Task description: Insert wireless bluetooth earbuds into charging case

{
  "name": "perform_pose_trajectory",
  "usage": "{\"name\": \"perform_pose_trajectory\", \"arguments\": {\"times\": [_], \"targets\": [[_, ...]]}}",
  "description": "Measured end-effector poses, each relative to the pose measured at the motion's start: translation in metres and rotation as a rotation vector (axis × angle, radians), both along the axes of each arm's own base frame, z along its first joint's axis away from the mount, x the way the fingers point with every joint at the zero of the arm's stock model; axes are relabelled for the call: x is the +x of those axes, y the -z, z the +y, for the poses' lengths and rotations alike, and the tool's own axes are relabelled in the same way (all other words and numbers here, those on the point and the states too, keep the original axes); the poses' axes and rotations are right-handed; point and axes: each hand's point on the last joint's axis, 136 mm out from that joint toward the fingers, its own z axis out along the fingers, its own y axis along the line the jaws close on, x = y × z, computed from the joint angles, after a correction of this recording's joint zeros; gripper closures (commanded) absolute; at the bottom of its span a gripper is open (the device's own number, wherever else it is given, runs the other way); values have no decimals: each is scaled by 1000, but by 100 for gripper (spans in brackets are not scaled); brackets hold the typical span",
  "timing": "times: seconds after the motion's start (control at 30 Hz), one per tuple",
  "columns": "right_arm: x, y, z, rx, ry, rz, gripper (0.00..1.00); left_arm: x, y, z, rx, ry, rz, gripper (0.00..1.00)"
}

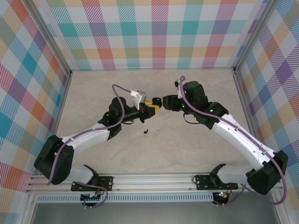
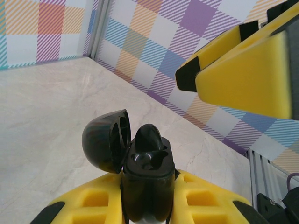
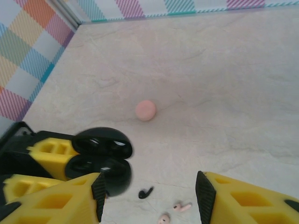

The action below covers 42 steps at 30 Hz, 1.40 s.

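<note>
Black glossy plastic clamshell charging case (image 2: 147, 184) sits clamped between the yellow ribbed fingers of the left pincer (image 2: 148, 200). That pincer is closed tight on the case's lower body and holds it off the table, with the lid (image 2: 105, 140) swung open to one side. What looks like one small black earbud (image 2: 148, 135) stands in the well farther from that pincer's palm, and the nearer well (image 2: 145, 161) seems empty. The bud rides proud, so I cannot tell whether it is fully seated.

The right pincer (image 3: 150, 182) hovers just beyond the case, jaws parted with nothing between them. Below it on the pale marble-look table (image 3: 224, 84) lies the second black comma-shaped earbud (image 3: 146, 192), with two pink earbuds (image 3: 182, 206) just beside it. A round salmon-pink puck (image 3: 145, 110) rests farther ahead.

The step in hand looks to be letting go of the first bud. To do it well, the right pincer should draw straight back along its own line, brushing neither lid nor stem, while the left holds level and unmoving. If the bud sits tilted, a light press from one fingertip should settle it. The next pick must be the black bud, not the pink pair
</note>
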Motion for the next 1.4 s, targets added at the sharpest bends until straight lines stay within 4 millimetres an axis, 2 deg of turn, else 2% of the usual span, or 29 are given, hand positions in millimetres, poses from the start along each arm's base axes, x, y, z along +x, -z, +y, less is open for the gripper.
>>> {"name": "perform_pose_trajectory", "arguments": {"times": [0.17, 0.3, 0.37, 0.63, 0.87, 1.13, 1.27, 1.4], "targets": [[-2, 19, -21, -72, 60, 48, 43, -13, -16, 8, 15, 6, -39, 87], [-10, 50, -28, -117, 63, 129, 43, -27, -33, 18, 21, 6, -73, 87], [-13, 65, -25, -129, 49, 180, 44, -34, -41, 24, 26, 4, -91, 87], [-22, 129, 10, -113, -62, 417, 49, -61, -64, 47, 35, -16, -135, 87], [-42, 182, 52, -143, -189, 594, 56, -74, -61, 59, 48, -28, -124, 87], [-47, 200, 104, -162, -309, 648, 63, -81, -62, 64, 49, -29, -122, 87], [-45, 210, 118, -177, -338, 661, 69, -84, -62, 66, 50, -28, -120, 86], [-43, 223, 122, -201, -341, 694, 73, -85, -63, 67, 47, -29, -124, 86]]}}
